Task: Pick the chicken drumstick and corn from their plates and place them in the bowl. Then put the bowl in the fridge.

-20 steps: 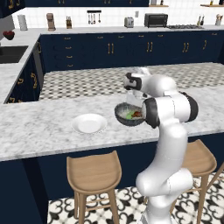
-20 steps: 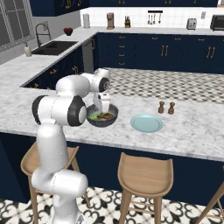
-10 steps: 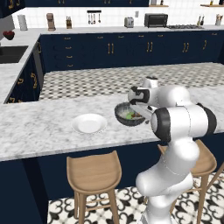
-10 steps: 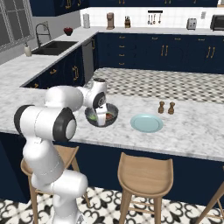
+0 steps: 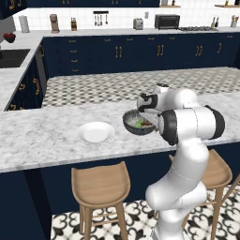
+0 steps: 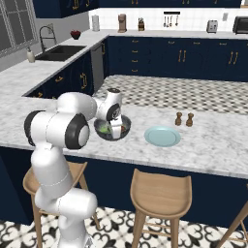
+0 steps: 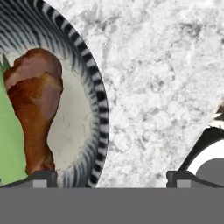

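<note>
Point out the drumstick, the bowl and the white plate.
Drumstick [image 7: 34, 105], hand view, on the meaty middle of the piece.
Bowl [image 7: 97, 94], hand view, on its striped rim.
White plate [image 5: 95, 132], left base view, on its bare centre, on the counter left of the bowl.

counter [image 5: 47, 136]: grey-white marble island top
bowl [image 5: 133, 125]: on top, mid, w/ food inside
white plate [image 5: 95, 132]: near front edge
blue-green plate [image 6: 162, 136]: near front edge
2 shakers [image 6: 184, 119]: side by side, further back

My arm swings its elbow outward and sinks lower, bringing my gripper [image 7: 109, 177] down to the bowl [image 5: 138, 123], fingers spread astride its rim beside the chicken drumstick [image 7: 34, 109].
</note>
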Robot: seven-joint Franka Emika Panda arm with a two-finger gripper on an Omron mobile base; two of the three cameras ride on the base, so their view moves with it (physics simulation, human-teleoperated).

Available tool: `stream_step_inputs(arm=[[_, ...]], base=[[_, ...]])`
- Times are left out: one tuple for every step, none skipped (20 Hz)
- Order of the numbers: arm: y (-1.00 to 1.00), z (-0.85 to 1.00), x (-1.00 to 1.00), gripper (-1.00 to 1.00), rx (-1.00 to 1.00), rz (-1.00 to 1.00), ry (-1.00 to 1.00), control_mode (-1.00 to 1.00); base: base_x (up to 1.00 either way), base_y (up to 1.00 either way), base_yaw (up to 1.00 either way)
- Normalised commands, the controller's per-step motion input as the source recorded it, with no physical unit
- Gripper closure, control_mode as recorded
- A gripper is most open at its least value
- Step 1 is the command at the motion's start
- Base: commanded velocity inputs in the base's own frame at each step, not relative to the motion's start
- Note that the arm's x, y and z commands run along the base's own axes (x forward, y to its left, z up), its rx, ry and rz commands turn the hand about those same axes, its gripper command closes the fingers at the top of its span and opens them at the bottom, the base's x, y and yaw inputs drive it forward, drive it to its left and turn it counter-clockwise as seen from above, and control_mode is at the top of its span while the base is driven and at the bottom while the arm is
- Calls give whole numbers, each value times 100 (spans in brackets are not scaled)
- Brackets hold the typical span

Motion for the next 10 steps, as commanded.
stream_step_inputs(arm=[[-1, -34, 1, -100, 2, 3, 0, -100], [0, -37, 13, -100, 2, 3, 0, -100], [-1, -35, 28, -100, 3, 1, 0, -100], [0, -36, 17, -100, 3, 3, 0, -100], [0, -46, 37, -100, 3, 3, 0, -100], [0, -31, 44, -100, 3, 3, 0, -100], [-10, -10, 50, -100, 6, 3, 0, -100], [0, -21, 50, -100, 3, 3, 0, -100], [0, -22, 43, -100, 2, 5, 0, -100], [0, -21, 44, -100, 1, 4, 1, -100]], base=[[0, 0, 0], [0, 0, 0], [0, 0, 0], [0, 0, 0], [0, 0, 0], [0, 0, 0], [0, 0, 0], [0, 0, 0], [0, 0, 0], [0, 0, 0]])
